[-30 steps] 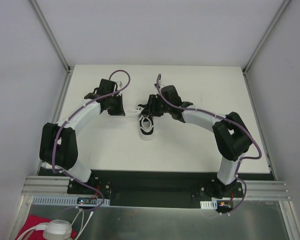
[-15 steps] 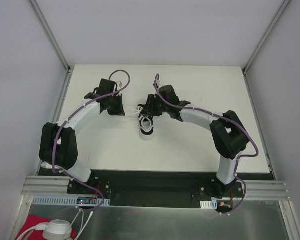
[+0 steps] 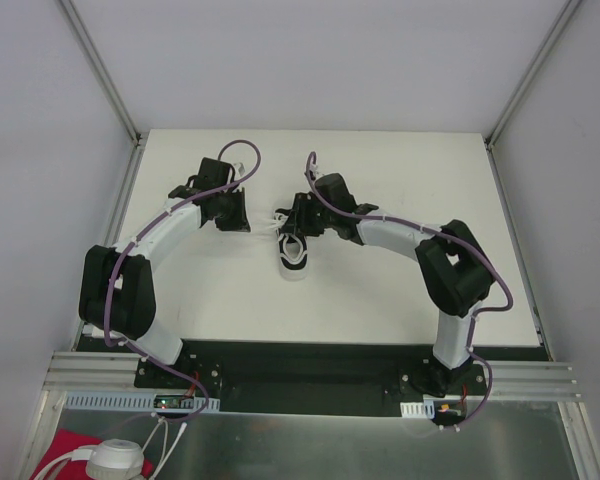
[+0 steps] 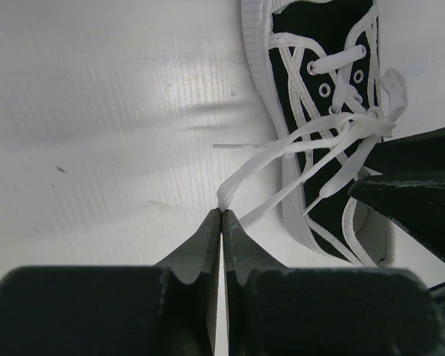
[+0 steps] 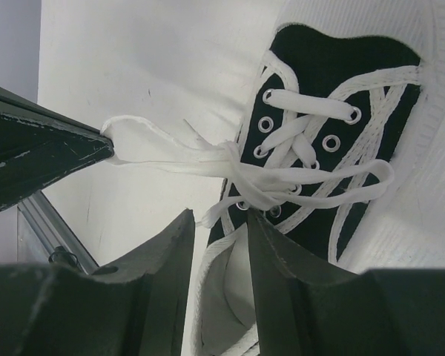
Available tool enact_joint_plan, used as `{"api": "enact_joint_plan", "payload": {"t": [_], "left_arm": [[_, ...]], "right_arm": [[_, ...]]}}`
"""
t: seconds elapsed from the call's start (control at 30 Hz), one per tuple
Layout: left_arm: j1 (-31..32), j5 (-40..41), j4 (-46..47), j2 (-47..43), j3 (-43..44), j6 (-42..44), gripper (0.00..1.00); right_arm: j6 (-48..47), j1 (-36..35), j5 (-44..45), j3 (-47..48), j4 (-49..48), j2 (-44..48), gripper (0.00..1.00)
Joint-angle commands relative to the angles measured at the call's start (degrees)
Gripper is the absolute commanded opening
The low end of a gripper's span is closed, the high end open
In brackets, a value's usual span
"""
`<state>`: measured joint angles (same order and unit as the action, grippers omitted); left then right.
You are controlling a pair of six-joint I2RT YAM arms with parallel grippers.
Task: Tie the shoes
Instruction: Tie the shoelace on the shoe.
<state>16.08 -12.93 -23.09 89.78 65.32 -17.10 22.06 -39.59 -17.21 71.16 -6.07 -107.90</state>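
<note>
On table, sneaker far from edges.

A small black sneaker with white sole and toe rim lies flat on the counter, laced middle under the parted right fingers. Its white laces cross loosely; one looped strand stretches to the left fingers, pinched between their tips

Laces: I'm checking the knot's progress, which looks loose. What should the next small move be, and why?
Probably close the right end effector on the lace strand between its fingers. The left end effector pinches a lace loop beside the sneaker, and the knot looks loose, so both could then pull apart.
</note>
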Motion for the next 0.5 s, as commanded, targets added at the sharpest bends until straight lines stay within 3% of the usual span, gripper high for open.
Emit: {"api": "enact_joint_plan", "payload": {"t": [0.0, 0.23, 0.47], "left_arm": [[0.01, 0.97, -0.55, -2.15, -0.46, 0.49, 0.00], [0.01, 0.62, -0.55, -1.97, -0.46, 0.49, 0.00], [0.01, 0.54, -0.55, -1.98, -0.46, 0.49, 0.00]], "right_arm": [[0.78, -0.40, 0.33, 2.76, -0.44, -0.82, 0.38], [1.14, -0.31, 0.86, 3.46, -0.61, -1.44, 0.29], [1.93, -0.40, 1.13, 4.43, -0.61, -1.97, 0.31]]}}
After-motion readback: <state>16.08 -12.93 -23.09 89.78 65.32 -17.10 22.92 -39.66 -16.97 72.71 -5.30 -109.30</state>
